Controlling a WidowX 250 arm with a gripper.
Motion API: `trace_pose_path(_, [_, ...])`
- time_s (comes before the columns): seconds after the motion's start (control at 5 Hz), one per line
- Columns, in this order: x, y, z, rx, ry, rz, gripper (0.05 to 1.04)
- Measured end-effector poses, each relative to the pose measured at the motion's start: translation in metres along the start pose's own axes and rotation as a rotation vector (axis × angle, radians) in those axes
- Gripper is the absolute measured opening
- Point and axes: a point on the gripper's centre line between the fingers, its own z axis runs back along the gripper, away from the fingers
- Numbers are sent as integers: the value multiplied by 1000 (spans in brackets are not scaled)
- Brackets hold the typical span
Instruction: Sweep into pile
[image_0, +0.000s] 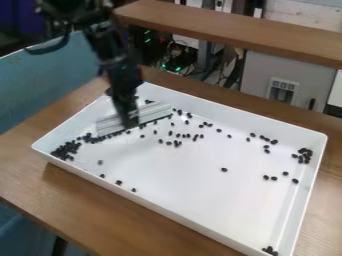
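We see a wooden table (40, 172) and, on it, a white rectangular tray (177, 175), set at a slant to the view. Behind it, a wooden shelf (234, 31) crosses the upper right, and a teal panel (40, 67) stands at the left. The black gripper (127, 119) hangs down over the tray's upper-left part, blurred, against a pale, ribbed bar (155, 112) lying aslant; we cannot tell whether it is wide, narrow or clasping the bar. Our densest pile of dark beans (65, 151) sits in the tray's left corner, with a trail of beans running from it along the bar's lower edge. We find a smaller cluster (304, 156) by the right wall, a few beans in the bottom corner, and single beans scattered between.
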Motion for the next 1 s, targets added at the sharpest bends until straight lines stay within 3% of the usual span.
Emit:
trace_pose_path(0.2, [34,-24,6,0,-27,-68,381])
trace_pose_path(0.6, [75,-115,-14,-186,-18,-357,381])
trace_pose_path(0.8, [88,-158,-41,-264,30,-469,381])
trace_pose_path(1.0, [101,-179,-61,-318,60,-522,381])
